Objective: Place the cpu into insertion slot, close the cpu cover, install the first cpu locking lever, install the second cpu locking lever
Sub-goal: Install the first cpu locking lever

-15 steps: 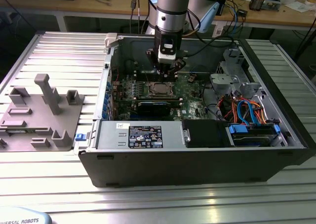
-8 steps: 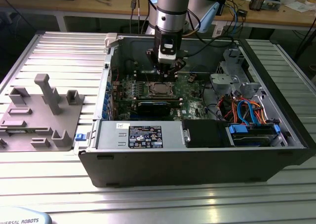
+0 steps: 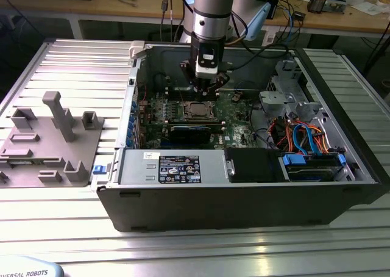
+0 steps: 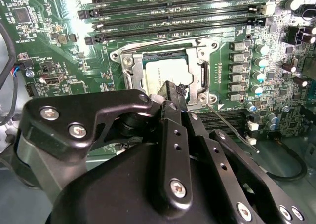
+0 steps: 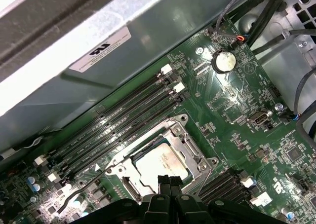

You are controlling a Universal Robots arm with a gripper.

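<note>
The cpu (image 5: 160, 166) lies flat in the insertion slot (image 3: 196, 111) on the green board, its silver-grey top showing in both wrist views (image 4: 165, 68). The cpu cover (image 5: 186, 144) lies down around it as a silvery frame (image 4: 198, 71). My gripper (image 5: 167, 180) hangs just above the cpu's edge, fingers shut together with nothing between them; in the exterior view my gripper (image 3: 205, 88) sits low inside the case over the socket. One thin wire locking lever (image 4: 228, 121) angles away from a socket corner. Another lever (image 4: 148, 43) runs along the socket's side.
Long black memory slots (image 5: 118, 123) run beside the socket. The open case (image 3: 244, 191) has a power supply box (image 3: 173, 167), a drive bay with coloured cables (image 3: 304, 140) at the exterior view's right, and a grey fixture tray (image 3: 49, 143) on the table at its left.
</note>
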